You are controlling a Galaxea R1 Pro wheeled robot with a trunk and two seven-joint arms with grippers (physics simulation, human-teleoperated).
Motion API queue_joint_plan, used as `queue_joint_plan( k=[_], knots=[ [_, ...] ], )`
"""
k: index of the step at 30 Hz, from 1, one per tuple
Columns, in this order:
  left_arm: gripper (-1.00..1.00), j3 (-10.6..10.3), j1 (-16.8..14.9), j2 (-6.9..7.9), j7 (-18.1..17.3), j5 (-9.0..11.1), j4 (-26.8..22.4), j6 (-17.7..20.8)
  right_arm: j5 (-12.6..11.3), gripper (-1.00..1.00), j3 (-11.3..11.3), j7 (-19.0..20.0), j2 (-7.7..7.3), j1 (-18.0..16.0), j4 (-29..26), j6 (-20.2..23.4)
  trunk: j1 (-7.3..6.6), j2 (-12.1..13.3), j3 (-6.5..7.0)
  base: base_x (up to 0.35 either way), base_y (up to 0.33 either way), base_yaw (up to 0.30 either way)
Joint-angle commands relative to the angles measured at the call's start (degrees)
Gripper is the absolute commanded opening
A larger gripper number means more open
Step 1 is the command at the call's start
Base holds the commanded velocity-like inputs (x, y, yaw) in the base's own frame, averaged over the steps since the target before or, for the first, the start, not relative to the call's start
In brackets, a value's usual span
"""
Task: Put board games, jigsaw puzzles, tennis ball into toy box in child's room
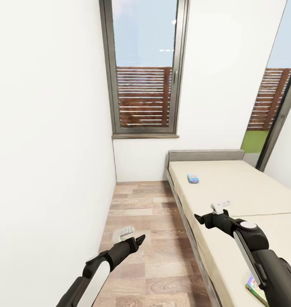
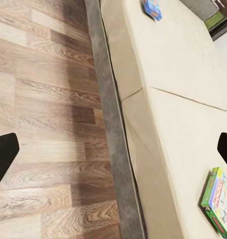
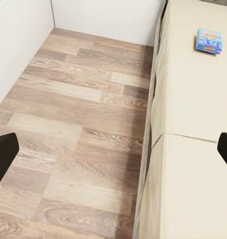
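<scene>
Lying on the beige bed (image 1: 231, 187) near its headboard, a light blue board game (image 1: 193, 178) sits well ahead of both claws. A green-edged board game (image 2: 219, 201) lies nearer, beside the right arm. The left claw (image 1: 140, 239) and right claw (image 1: 199, 218) are empty, fingers spread apart.

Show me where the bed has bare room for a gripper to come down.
The plain beige bed sheet is bare between the light blue game box near the grey headboard and the green-edged game box at the near end. Neither end is crowded.
</scene>
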Motion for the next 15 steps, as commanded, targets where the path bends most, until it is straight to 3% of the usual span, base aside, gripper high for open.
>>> queue_joint_plan(
  k=[1, 15],
  knots=[
    [1.00, 0.0, 0.0, 0.00, 0.2, 0.5, -0.1, 0.2, 0.3, 1.00, 0.1, 0.3, -0.03, 0.0, -0.1, 0.3, 0.03, 0.0, -0.06, 0.308, 0.000, -0.005],
    [1.00, 0.0, 0.0, 0.04, 0.2, 0.4, 0.0, 0.2, 0.3, 1.00, 0.1, 0.2, -0.03, 0.1, -0.1, 0.7, 0.03, 0.0, -0.06, 0.337, 0.000, -0.001]
  ],
)
